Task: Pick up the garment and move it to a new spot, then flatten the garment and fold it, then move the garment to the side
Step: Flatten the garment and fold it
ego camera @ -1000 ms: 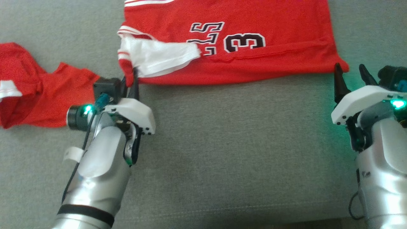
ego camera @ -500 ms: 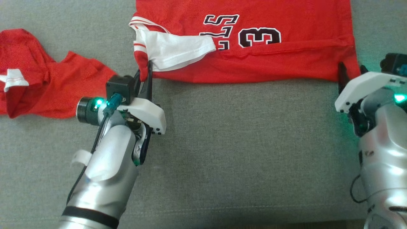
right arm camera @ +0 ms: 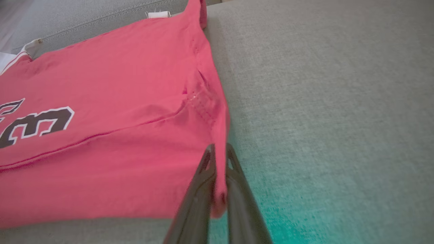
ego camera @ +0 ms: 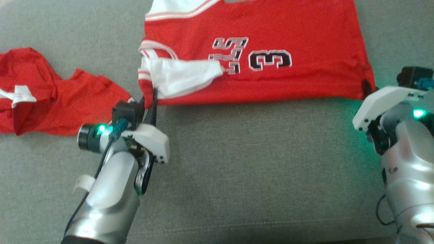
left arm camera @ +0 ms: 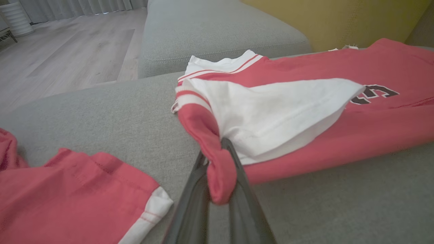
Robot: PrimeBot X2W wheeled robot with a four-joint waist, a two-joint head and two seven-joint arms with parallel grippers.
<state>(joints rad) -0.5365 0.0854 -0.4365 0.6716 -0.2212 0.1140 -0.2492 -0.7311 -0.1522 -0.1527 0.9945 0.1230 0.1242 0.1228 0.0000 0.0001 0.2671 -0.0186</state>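
Garment lies flat on the grey cushion; my left pincer and right pincer each clamp a near corner, so folding seems underway, with the move aside not yet done

Soft, even daylight covers the grey sofa, with scarcely any hard shadow. The head view is grainy and slightly soft. The garment reads saturated red there but washed pink in both wrist views. A green lamp at three o'clock tints the sofa around it, and the right wrist view carries that teal glow at five o'clock. At six o'clock in each wrist view, the left pincer and right pincer are blurred. The floor at ten o'clock is brightest, with pale glare.
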